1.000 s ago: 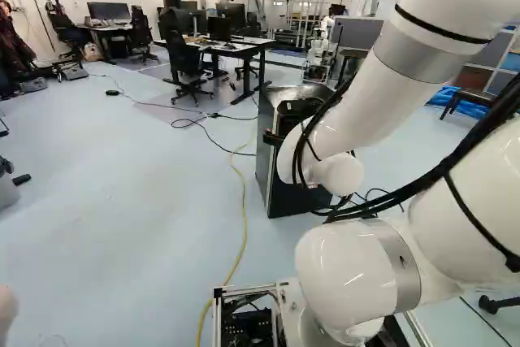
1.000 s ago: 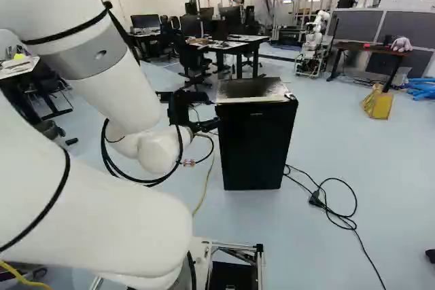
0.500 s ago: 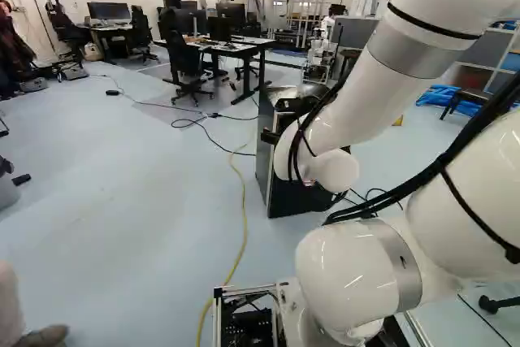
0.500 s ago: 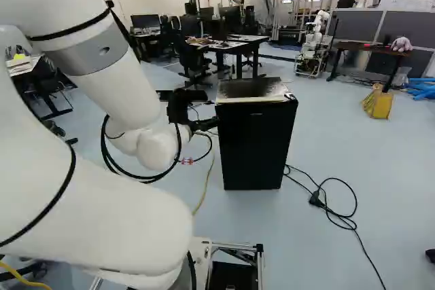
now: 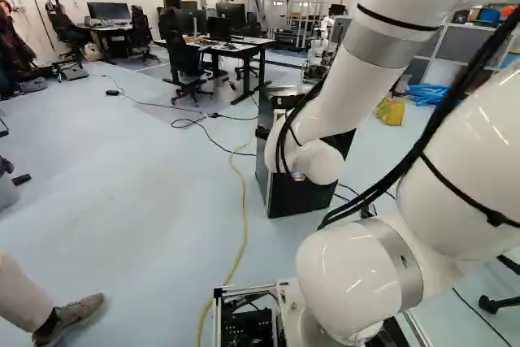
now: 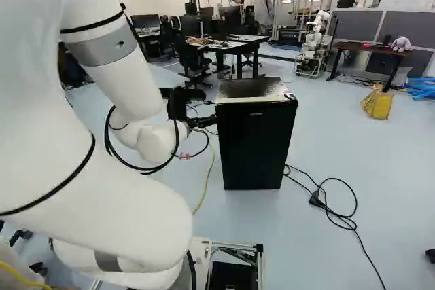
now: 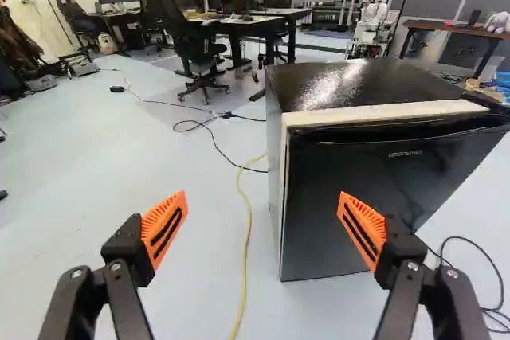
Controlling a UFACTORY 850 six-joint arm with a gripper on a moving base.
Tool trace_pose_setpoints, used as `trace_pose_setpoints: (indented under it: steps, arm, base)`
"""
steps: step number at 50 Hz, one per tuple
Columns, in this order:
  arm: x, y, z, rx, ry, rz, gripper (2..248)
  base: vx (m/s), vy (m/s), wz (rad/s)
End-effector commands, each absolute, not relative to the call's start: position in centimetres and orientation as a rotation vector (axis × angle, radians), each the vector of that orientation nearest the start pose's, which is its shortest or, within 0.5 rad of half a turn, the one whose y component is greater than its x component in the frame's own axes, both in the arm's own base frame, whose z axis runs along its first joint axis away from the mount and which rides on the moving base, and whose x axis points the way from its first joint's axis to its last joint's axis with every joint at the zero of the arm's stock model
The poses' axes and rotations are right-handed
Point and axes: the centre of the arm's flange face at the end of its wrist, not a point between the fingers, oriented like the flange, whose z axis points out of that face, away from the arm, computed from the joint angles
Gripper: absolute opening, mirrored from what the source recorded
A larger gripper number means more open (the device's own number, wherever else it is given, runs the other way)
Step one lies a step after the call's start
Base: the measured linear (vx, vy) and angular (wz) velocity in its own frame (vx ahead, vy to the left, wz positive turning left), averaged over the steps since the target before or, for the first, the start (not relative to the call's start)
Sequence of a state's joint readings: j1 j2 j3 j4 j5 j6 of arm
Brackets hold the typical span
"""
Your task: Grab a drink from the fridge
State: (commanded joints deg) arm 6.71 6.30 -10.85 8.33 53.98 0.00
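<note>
Hanging just by the left front edge of the black fridge [image 6: 255, 144], the tool [image 6: 209, 121] on my white arm [image 5: 361, 91] has its two fingers spread well apart, nothing clamped. Up close, one orange pad [image 7: 364, 227] sits over the fridge's door and the other over bare floor to the left, so that left edge runs between them; can't tell if anything is touching. The fridge stands upright on the pale blue floor [image 5: 138, 193], right ahead, and its door looks closed. A yellow cord [image 7: 245, 248] runs along the floor to its left, and a black cord [image 6: 350, 225] lies looped to its right. Far right there's a yellow bag [image 6: 378, 102], and near left, a person's shoe [image 5: 71, 316] and lower leg.
</note>
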Motion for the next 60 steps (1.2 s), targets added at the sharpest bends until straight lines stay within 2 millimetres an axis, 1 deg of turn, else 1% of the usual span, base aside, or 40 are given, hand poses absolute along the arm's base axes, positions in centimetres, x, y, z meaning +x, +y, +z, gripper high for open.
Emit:
trace_pose_setpoints:
  steps: [33, 60]
  arm:
    - [34.9, 4.8, 34.1, -2.518, 0.158, -1.875, 247]
    - [37.5, 6.4, 32.2, -2.504, 0.272, -1.972, 247]
  base:
    - [0.000, 0.000, 0.000]
    - [0.000, 0.000, 0.000]
